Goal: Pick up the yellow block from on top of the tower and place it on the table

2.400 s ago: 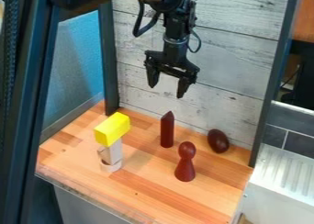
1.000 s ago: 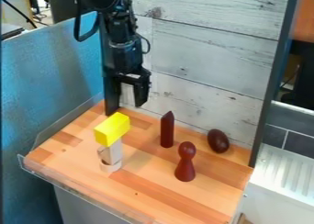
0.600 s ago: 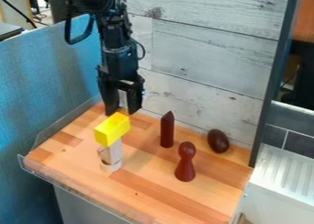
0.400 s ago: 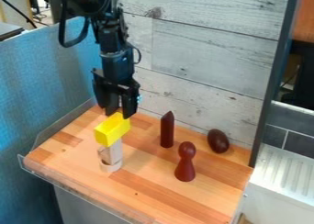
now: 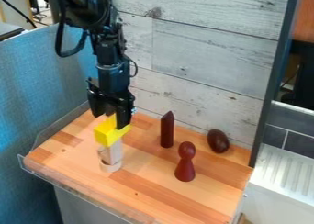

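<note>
The bright yellow rectangular block (image 5: 109, 137) lies across the pale tower (image 5: 113, 154), wider than it. Above its rear part, the gripper (image 5: 109, 122) has fingers moderately apart; a grip I cannot tell. Wooden tabletop (image 5: 147, 184) extends between the tower and the dark-red pawn (image 5: 185, 165).

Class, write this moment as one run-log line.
yellow rectangular block: atop pale wooden tower | black two-finger gripper: open, at block | placement: not yet done
</note>
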`<state>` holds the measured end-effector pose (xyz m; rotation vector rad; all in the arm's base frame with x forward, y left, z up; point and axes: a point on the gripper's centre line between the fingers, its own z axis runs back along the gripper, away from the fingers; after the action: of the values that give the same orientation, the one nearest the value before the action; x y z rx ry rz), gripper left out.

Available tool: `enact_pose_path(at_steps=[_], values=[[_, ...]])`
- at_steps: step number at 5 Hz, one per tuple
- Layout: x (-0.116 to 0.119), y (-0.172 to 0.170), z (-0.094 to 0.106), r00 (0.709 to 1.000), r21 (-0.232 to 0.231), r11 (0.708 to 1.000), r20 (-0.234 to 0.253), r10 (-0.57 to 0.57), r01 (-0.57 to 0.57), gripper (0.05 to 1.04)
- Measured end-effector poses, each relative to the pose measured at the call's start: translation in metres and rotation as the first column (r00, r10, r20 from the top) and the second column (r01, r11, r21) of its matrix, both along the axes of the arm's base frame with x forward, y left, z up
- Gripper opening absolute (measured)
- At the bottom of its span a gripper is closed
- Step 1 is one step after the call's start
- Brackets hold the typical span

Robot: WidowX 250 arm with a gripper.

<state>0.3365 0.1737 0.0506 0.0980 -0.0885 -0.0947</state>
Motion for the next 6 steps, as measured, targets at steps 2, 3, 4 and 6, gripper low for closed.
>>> enact_pose_path(at_steps=[2,3,4,6], values=[[-0.001,0.000,-0.003,0.999,0.023,0.999,-0.018,0.038,-0.038,0.684],[0.000,-0.002,-0.005,0.999,0.031,0.999,-0.022,0.045,-0.045,0.517],[0.000,-0.005,-0.006,0.999,0.032,0.999,-0.024,0.036,-0.035,0.517],[0.001,-0.017,-0.003,0.997,-0.034,0.997,-0.031,0.064,-0.065,0.516]])
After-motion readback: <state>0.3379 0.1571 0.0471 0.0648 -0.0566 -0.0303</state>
